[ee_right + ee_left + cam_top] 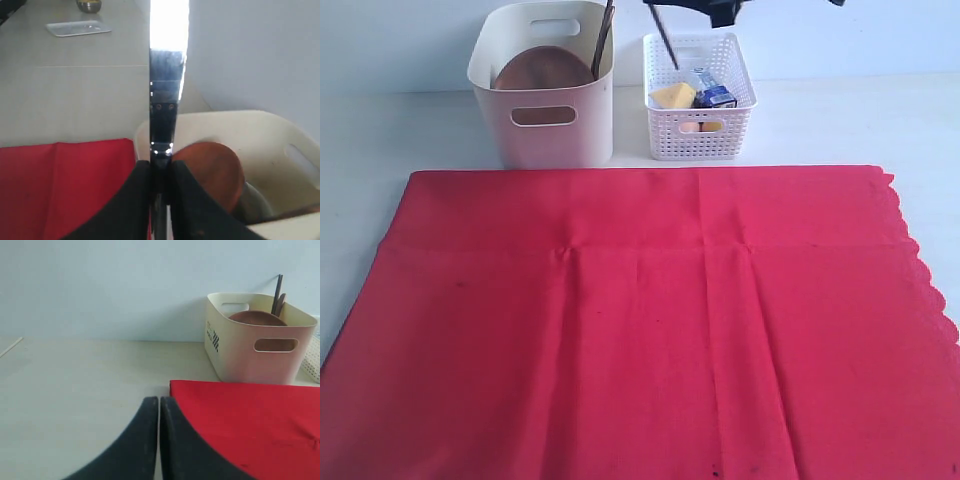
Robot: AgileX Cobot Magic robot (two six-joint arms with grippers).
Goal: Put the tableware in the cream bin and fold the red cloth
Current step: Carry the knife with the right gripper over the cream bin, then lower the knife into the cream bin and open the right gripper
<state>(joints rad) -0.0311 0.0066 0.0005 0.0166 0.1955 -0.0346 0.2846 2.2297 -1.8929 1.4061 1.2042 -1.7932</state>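
The red cloth (640,320) lies spread flat over the table's front, its scalloped edge on the right. Behind it stands the cream bin (540,130) with the round brown plate (540,70) leaning inside and dark sticks (603,35) poking up from it. My right gripper (160,162) is shut on the silver table knife (167,65), held in the air right of the cream bin, over the white basket. In the exterior view the knife (665,40) hangs from the arm at the top edge. My left gripper (159,400) is shut and empty, raised in the air away from the cloth's (250,425) corner.
A white lattice basket (700,130) holding cheese (673,96) and other food stands right of the cream bin. A wall runs close behind both bins. Far off on the table are a flat tray (77,27) and a metal bowl (89,5).
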